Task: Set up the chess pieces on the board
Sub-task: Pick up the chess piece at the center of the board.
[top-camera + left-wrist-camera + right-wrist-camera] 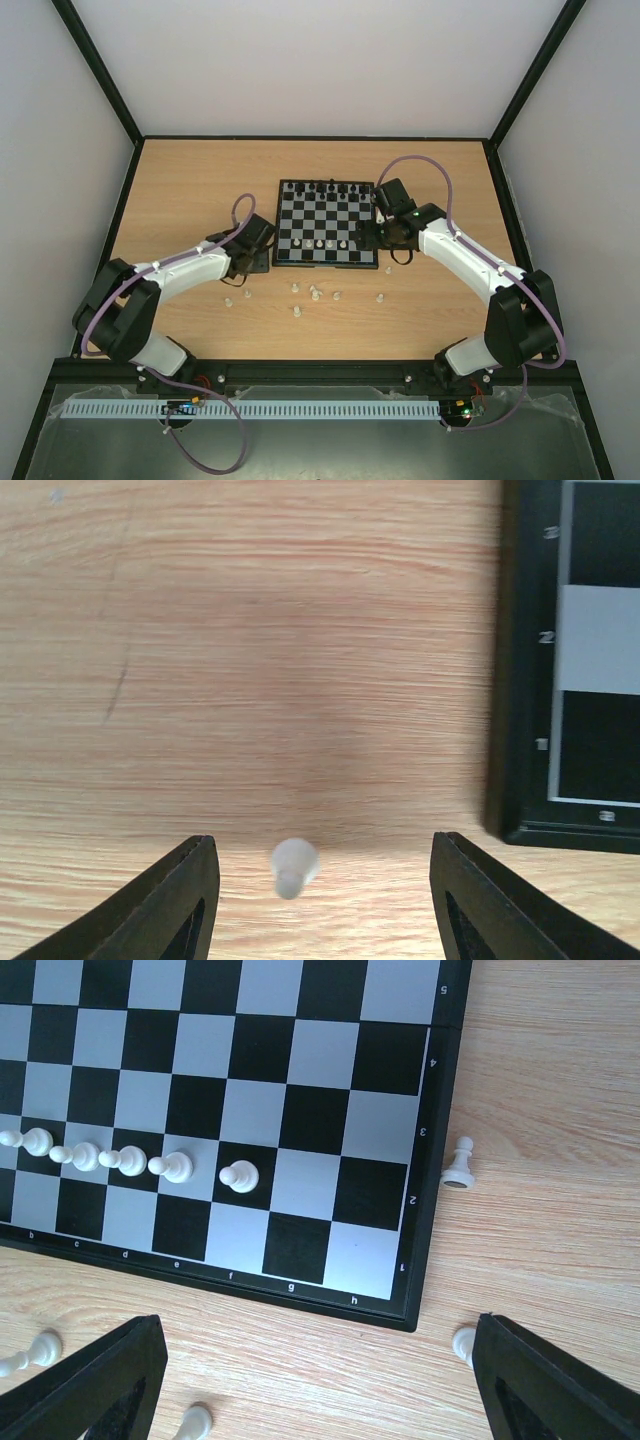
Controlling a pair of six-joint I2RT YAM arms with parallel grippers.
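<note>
The board (pixel 328 224) lies mid-table, with black pieces along its far edge. Several white pawns (pixel 125 1158) stand in a row on its second rank, reaching the f file (pixel 240 1176). My left gripper (pixel 325 900) hovers open over bare wood just left of the board's near-left corner (pixel 520 830). A blurred white piece (pixel 293 865) sits between its fingers, touching neither. My right gripper (pixel 320 1380) is open above the table by the board's near-right corner. One white piece (pixel 463 1343) lies beside its right finger (pixel 540 1380). Another white pawn (pixel 459 1165) lies on its side just off the board's right rim.
Several loose white pieces (pixel 315 293) are scattered on the wood in front of the board, between the two arms. Two more (pixel 30 1352) lie near the right gripper's left finger. Black-framed walls enclose the table.
</note>
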